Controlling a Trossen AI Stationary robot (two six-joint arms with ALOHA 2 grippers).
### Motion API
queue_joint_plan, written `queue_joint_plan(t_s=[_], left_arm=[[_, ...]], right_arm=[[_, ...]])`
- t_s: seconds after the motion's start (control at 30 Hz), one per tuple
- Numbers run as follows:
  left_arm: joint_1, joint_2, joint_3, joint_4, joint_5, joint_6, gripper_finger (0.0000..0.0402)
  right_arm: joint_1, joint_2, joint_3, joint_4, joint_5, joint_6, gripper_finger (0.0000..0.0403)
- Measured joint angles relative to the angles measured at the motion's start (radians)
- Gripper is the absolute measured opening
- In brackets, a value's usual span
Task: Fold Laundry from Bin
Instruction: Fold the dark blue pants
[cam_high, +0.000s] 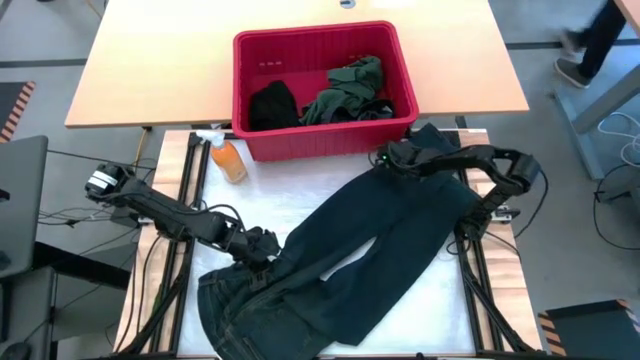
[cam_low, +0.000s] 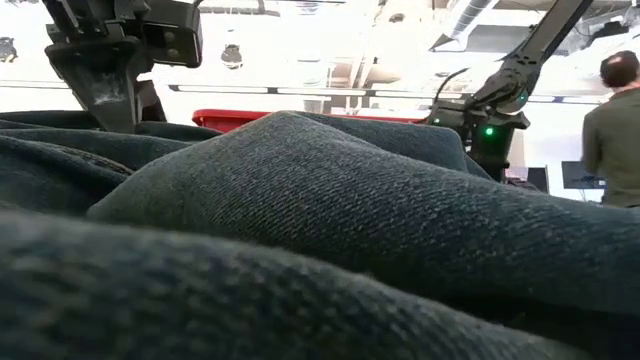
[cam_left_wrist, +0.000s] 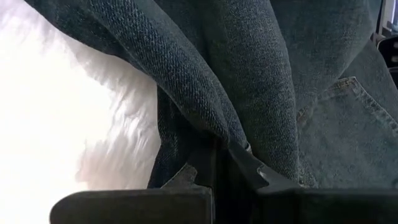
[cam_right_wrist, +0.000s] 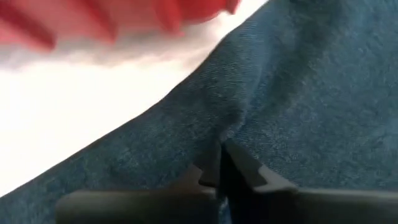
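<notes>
Dark denim trousers (cam_high: 370, 255) lie slantwise across the white table, waist end near the front left, leg ends by the bin. In the red bin (cam_high: 322, 140) at the far edge rest a black garment (cam_high: 272, 103) and an olive-green one (cam_high: 350, 88). My left gripper (cam_high: 262, 245) is shut on the trousers' left edge near the waist end. My right gripper (cam_high: 393, 157) is shut on the leg end just in front of the bin. In the low view the denim (cam_low: 320, 220) fills the foreground. My left gripper pinches a raised fold of denim (cam_left_wrist: 214, 134) between its two fingers, slanting down from the table's left. Ridges of cloth run up from the fingertips, and a back pocket (cam_left_wrist: 354, 124) lies beside them. My right gripper pinches the denim at a small pucker (cam_right_wrist: 233, 134) near the leg end, slanting down from the table's right. The cloth around it lies on the table.
An orange spray bottle (cam_high: 228, 158) stands by the bin's near left corner. A wooden table (cam_high: 150, 60) stands behind the bin. A person (cam_low: 612, 120) stands in the room at the right, and a person's legs (cam_high: 590, 40) show at the far right.
</notes>
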Motion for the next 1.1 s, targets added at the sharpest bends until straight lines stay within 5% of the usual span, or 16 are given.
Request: queue_joint_plan(t_s=[0.2, 0.67, 0.9, 1.1], left_arm=[[-0.004, -0.024, 0.001, -0.074, -0.007, 0.004, 0.0], [-0.003, -0.381, 0.018, -0.291, -0.218, -0.042, 0.0], [0.021, -0.414, 0.272, -0.622, -0.368, 0.018, 0.0], [0.062, -0.336, 0.441, -0.755, -0.379, 0.076, 0.0]], right_arm=[[0.024, -0.164, 0.045, -0.041, -0.017, -0.041, 0.0022], [0.089, -0.66, 0.056, -0.049, 0.33, -0.152, 0.0018], [0.071, -0.772, 0.056, -0.027, 0.432, -0.194, 0.0018], [0.081, -0.786, 0.056, 0.064, 0.465, -0.309, 0.0021]])
